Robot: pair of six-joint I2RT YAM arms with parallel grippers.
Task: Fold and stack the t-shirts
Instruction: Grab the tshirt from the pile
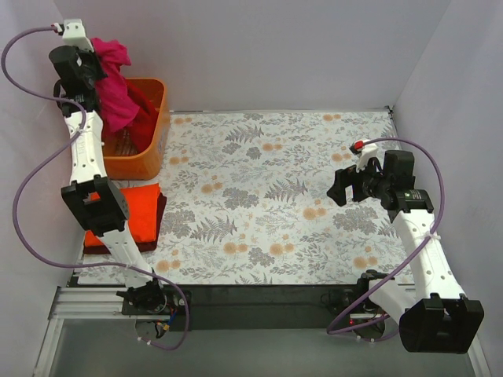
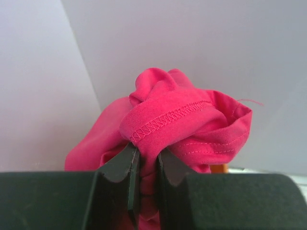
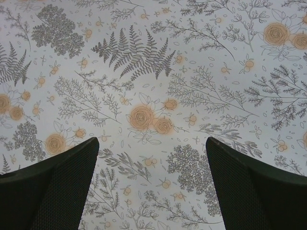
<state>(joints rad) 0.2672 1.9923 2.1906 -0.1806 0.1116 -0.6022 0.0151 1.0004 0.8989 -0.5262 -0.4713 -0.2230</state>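
Magenta-pink soft cloth tee (image 1: 116, 82) hangs bunched from the left tool (image 1: 96, 69), held over the rigid orange plastic tub (image 1: 153, 153) at the floral worktop's (image 1: 259, 181) far-left corner; deep red cloth (image 1: 147, 100) lies draped in that tub and may drag out with it if tangled. Beside the tub, a folded bright orange tee (image 1: 134, 212) sits on a dark maroon tee (image 1: 162, 208). Left wrist: jaws clenched on one hemmed fold, a thin bite that may slip. Right wrist: right tool (image 3: 152, 143) spread wide, holding nothing.
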